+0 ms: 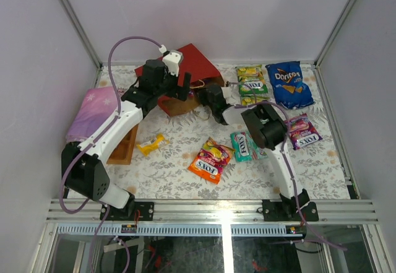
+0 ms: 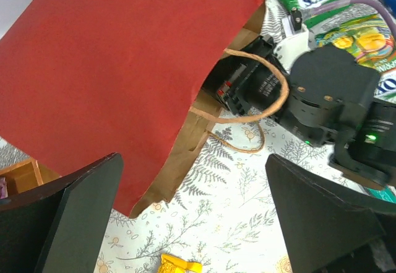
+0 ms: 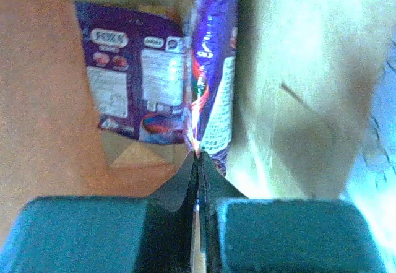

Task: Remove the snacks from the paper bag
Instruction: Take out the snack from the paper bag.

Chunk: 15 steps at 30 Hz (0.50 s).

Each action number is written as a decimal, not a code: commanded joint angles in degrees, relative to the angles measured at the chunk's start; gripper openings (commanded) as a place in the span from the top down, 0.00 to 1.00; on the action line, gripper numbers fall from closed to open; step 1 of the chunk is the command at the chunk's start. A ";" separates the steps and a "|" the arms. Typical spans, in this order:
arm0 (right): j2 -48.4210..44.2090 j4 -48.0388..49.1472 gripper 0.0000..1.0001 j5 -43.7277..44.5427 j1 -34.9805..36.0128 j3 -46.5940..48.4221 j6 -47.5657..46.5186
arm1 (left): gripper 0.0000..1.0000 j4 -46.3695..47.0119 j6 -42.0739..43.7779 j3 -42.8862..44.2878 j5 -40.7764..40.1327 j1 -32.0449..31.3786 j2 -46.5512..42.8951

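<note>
The red paper bag (image 1: pixel 197 62) lies on its side at the back, its brown mouth facing the right arm; it also shows in the left wrist view (image 2: pixel 124 69). My right gripper (image 1: pixel 209 95) reaches into the mouth. In the right wrist view it (image 3: pixel 199 156) is shut on the edge of an upright purple packet (image 3: pixel 213 56). A second purple Fox's packet (image 3: pixel 133 69) lies flat inside the bag. My left gripper (image 2: pixel 195 223) is wide open and empty, hovering just in front of the bag's near edge. Its fingers touch nothing.
Out on the table lie green Fox's packs (image 1: pixel 252 80), the blue Doritos bag (image 1: pixel 291 84), a pink pack (image 1: pixel 303 132), a teal pack (image 1: pixel 241 146), an orange pack (image 1: pixel 210 160) and a small yellow packet (image 1: pixel 151 144). A wooden tray (image 1: pixel 124 146) and folded pink-purple cloth (image 1: pixel 93 112) sit left.
</note>
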 commanded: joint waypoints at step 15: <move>-32.00 19.86 1.00 -7.43 0.17 -36.28 -4.58 | 0.09 6.09 12.02 5.30 3.45 -6.51 7.90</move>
